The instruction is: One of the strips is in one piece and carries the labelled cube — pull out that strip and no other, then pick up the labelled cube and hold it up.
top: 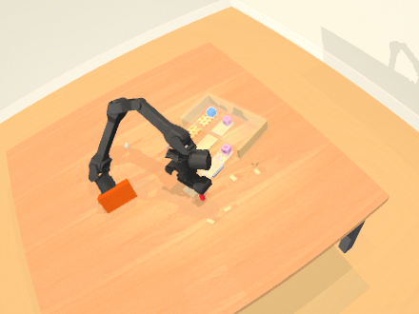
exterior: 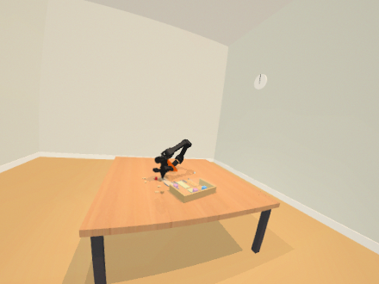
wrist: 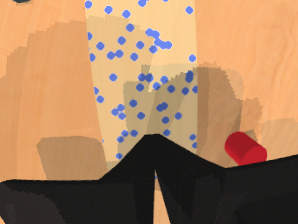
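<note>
A pale strip with blue dots (top: 218, 162) (wrist: 107, 30) reaches out from the open side of the tray, under my gripper. My gripper (top: 197, 191) (exterior: 163, 178) (wrist: 152, 141) is shut and empty, its fingertips low over the strip's near end. A purple cube (top: 226, 149) (exterior: 175, 185) is at the strip's far end; I cannot read a label on it. A second purple cube (top: 227, 120) (exterior: 195, 189) is on a plain pale strip (top: 220, 129), with a gap before another plain piece (top: 208, 142). A blue block (top: 211, 111) (exterior: 204, 188) is by an orange-patterned strip (top: 205, 120).
The tray (top: 252, 139) (exterior: 185, 199) has low walls. A red cylinder (top: 202, 197) (exterior: 156, 178) (wrist: 245, 148) lies close beside the gripper. A grey rail (top: 217, 170) lies along the strip. Several small pale blocks, one of them a pale block (top: 233, 178), are scattered outside the tray.
</note>
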Tool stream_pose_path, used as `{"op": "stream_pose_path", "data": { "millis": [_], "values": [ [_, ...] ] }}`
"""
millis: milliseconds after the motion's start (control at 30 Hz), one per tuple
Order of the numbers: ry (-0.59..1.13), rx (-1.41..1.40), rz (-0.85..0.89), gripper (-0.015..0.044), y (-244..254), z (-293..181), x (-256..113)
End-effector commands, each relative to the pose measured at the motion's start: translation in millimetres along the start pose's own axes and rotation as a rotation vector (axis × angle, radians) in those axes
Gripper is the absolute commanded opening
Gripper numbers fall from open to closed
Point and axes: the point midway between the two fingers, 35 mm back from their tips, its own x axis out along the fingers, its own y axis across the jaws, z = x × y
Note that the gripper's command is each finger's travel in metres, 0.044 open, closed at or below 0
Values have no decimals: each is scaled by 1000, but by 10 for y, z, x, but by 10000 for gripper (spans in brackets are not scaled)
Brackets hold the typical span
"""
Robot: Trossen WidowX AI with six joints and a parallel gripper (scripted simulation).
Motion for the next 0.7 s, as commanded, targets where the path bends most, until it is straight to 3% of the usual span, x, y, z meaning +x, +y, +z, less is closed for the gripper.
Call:
{"op": "stream_pose_path", "data": {
  "millis": [0, 667],
  "values": [
    [24, 6, 15, 0, 35, -140, 65],
    [25, 7, 14, 0, 33, -461, 57]
  ]
}}
